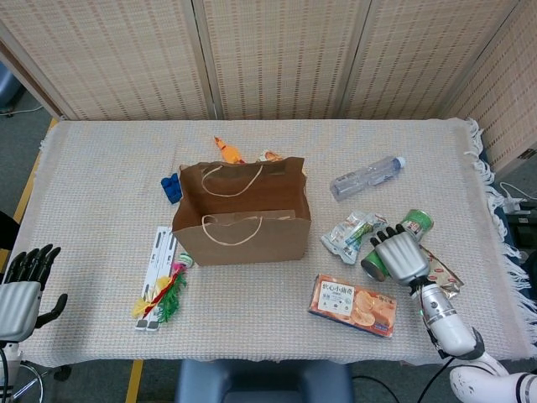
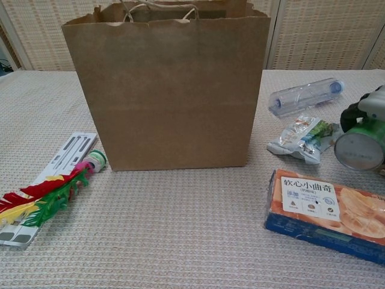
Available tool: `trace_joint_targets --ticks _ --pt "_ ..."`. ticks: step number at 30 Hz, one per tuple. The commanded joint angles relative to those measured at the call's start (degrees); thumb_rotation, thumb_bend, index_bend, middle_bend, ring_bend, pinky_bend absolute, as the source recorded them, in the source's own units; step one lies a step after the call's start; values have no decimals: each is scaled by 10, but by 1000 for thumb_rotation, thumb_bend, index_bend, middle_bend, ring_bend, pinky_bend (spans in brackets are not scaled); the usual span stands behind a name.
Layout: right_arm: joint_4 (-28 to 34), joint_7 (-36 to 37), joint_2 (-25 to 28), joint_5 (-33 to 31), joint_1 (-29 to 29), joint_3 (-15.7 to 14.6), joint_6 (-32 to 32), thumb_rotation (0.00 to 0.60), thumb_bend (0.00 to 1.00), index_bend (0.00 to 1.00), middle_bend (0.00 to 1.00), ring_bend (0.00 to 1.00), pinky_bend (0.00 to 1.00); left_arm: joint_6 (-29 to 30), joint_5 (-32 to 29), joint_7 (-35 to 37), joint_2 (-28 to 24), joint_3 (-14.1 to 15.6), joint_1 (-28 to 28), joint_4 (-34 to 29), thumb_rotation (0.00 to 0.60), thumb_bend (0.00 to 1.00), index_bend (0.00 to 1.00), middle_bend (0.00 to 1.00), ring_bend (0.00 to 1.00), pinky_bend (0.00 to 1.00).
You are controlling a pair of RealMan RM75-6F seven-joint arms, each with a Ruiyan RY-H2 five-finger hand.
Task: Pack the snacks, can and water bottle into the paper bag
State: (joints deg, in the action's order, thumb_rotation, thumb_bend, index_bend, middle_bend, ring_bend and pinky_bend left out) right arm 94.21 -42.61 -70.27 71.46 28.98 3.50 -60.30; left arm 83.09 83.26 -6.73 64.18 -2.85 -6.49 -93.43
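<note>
Right hand (image 1: 401,257) grips tilted green can (image 2: 360,146); snack pouch (image 1: 349,235), biscuit box (image 1: 353,305) beside.

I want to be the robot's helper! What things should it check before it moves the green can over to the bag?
1. Can held: ok. The right hand grips the green can, which is tilted with its base toward the chest camera.
2. Can off the table: cannot tell from either view.
3. Bag ready: ok. The paper bag stands upright with its mouth open.
4. Way over clear: not ok. The snack packet lies between can and bag, so the can should travel above it.
5. Left hand out of the way: ok. The left hand holds nothing at the table's near left corner.
</note>
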Motion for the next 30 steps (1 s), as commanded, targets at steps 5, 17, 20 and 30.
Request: trace_joint_targets --ticks 5,17,20,30 --pt "115 -2 108 32 -4 56 -86 600 234 636 524 529 560 1 0 -2 1 0 0 0 600 369 0 0 0 0" --pt "273 -257 171 0 111 171 -112 600 234 633 524 529 561 1 0 -1 1 0 0 0 600 369 0 0 0 0" --pt "288 -345 151 -43 163 187 -95 600 234 633 524 529 561 1 0 1 1 0 0 0 600 369 0 0 0 0" --pt "239 -615 39 -171 348 167 -63 600 234 631 524 529 561 -2 2 14 -2 1 -1 3 600 369 0 0 0 0"
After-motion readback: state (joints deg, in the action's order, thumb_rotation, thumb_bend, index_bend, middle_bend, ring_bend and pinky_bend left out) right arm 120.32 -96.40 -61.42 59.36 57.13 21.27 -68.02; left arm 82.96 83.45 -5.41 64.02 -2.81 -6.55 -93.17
